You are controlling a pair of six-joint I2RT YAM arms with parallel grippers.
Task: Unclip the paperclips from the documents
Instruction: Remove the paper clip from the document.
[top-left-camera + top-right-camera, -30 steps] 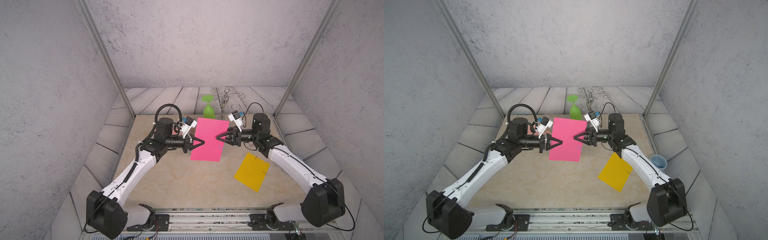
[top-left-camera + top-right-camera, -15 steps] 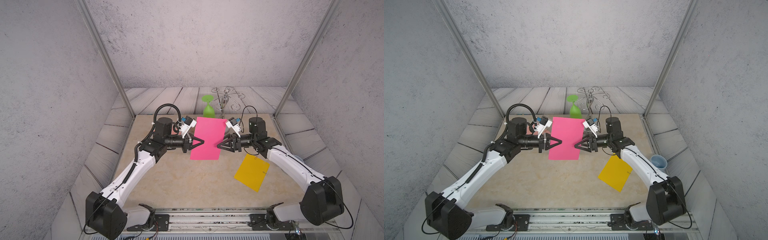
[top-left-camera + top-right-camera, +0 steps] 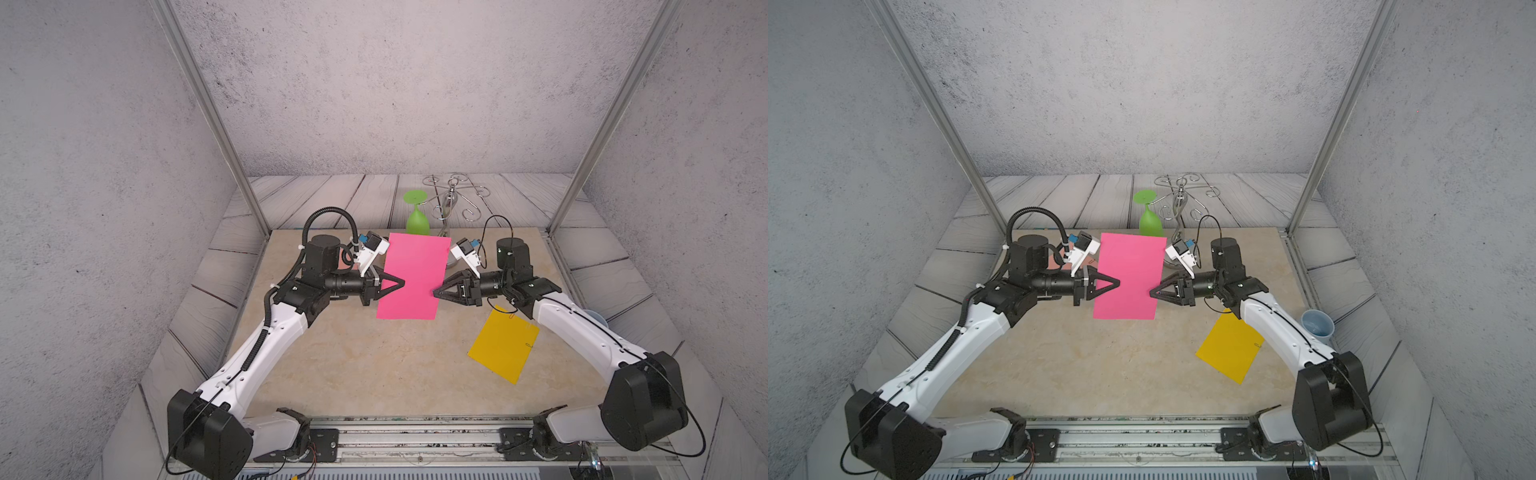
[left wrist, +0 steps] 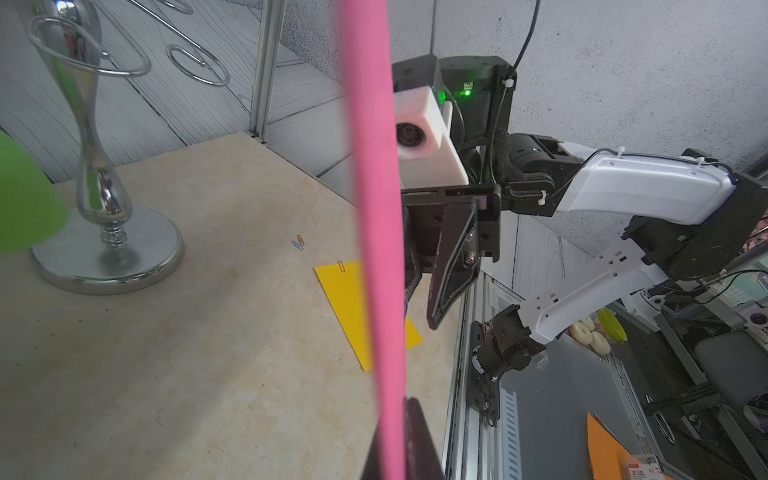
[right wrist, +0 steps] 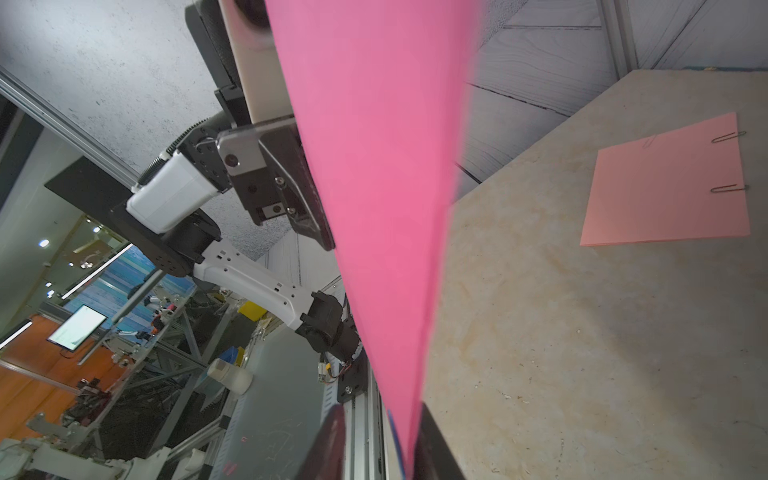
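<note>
The magenta sheet (image 3: 411, 276) hangs upright, clear of the worktop (image 3: 353, 374), probably so that its edges are free to work on. The left gripper (image 3: 401, 284) is clenched on its 9 o'clock edge as the anchor. The right gripper (image 3: 435, 292) straddles the 3 o'clock edge, where a bluish clip (image 5: 394, 428) seems to sit. I cannot tell whether it has nipped that clip. The yellow sheet (image 3: 503, 344) at 4 o'clock and the salmon sheet (image 5: 665, 187) at 10 o'clock lie flat, with clips on them.

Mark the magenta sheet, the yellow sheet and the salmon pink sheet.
magenta sheet (image 3: 413, 266), in a top view, its middle.
yellow sheet (image 3: 503, 347), in a top view, its middle.
salmon pink sheet (image 5: 665, 195), right wrist view, its middle.
</note>
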